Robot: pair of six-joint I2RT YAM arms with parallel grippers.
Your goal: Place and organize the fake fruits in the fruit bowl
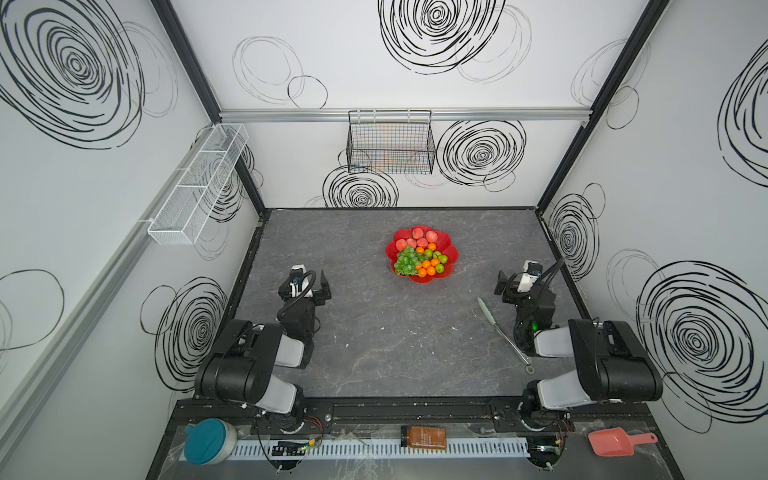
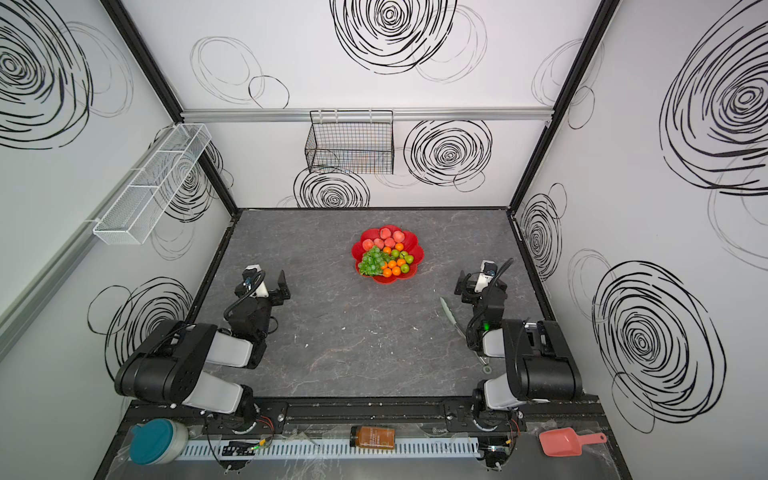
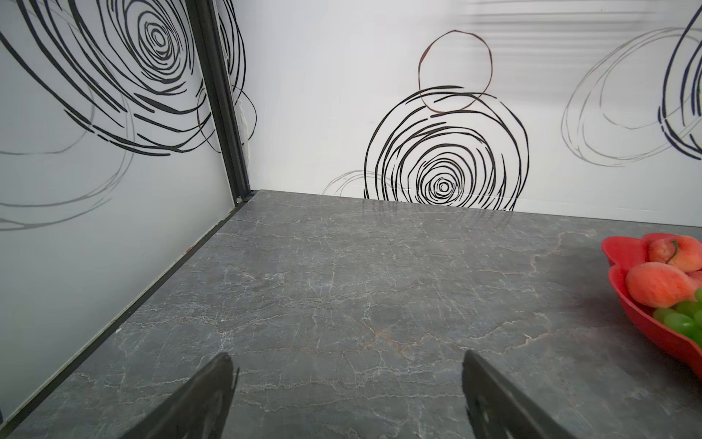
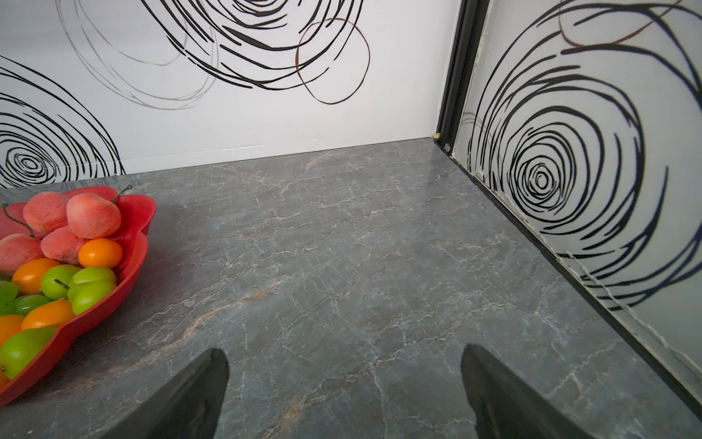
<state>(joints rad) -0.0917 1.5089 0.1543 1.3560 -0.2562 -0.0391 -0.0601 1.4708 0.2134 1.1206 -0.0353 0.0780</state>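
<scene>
In both top views the red flower-shaped fruit bowl (image 1: 445, 240) (image 2: 410, 240) stands mid-table, slightly toward the back. It holds the fake fruits: peaches (image 1: 417, 239) at the back, a green grape bunch (image 1: 405, 262) on the left, oranges (image 1: 430, 268) and green apples (image 1: 443, 259) on the right. My left gripper (image 1: 309, 286) (image 3: 347, 365) is open over bare table, left of the bowl. My right gripper (image 1: 515, 284) (image 4: 343, 361) is open too, right of the bowl. The wrist views catch the bowl's rim (image 3: 623, 247) (image 4: 136, 213) with peaches (image 3: 655, 283) (image 4: 93, 214) at their edges.
Long pale-green tongs (image 1: 498, 328) lie on the table beside the right arm. A black wire basket (image 1: 390, 143) hangs on the back wall and a white mesh rack (image 1: 195, 187) on the left wall. On the front ledge sit a teal-lidded jar (image 1: 208, 440), an amber bottle (image 1: 423, 437) and a pink scoop (image 1: 615, 442).
</scene>
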